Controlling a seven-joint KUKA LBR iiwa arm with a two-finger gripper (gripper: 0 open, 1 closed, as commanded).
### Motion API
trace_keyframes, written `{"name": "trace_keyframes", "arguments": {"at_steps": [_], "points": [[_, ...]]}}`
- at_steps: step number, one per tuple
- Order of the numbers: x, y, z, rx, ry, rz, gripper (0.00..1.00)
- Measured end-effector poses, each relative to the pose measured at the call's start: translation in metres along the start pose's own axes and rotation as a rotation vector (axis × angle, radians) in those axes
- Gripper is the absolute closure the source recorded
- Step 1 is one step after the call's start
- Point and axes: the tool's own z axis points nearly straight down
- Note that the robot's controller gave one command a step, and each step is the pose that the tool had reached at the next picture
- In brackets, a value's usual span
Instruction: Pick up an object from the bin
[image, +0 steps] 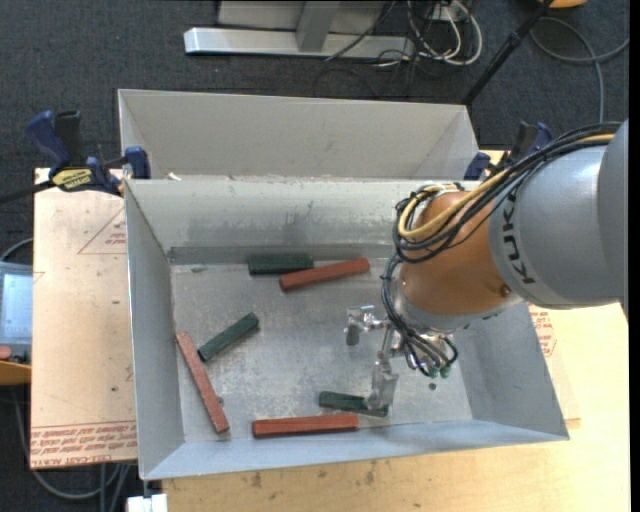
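Tool (381, 392) at right end of dark green block (343, 402), close to front wall (350, 450), grip unclear

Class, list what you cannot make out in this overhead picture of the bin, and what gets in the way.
1. Camera view: the right end of the small dark green block by the front wall, covered by the gripper.
2. Camera view: the floor of the bin at the right, hidden under the arm.
3. Camera view: whether the gripper touches that block, too small to tell.
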Motion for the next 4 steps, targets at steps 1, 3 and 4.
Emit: {"name": "trace_keyframes", "arguments": {"at_steps": [1, 3, 4], "points": [[0.003, 0.064, 0.001, 0.0, -0.002, -0.095, 0.0], [0.025, 0.124, 0.028, 0.001, -0.019, 0.042, 0.0], [0.028, 0.124, 0.028, 0.002, -0.006, 0.04, 1.0]]}}
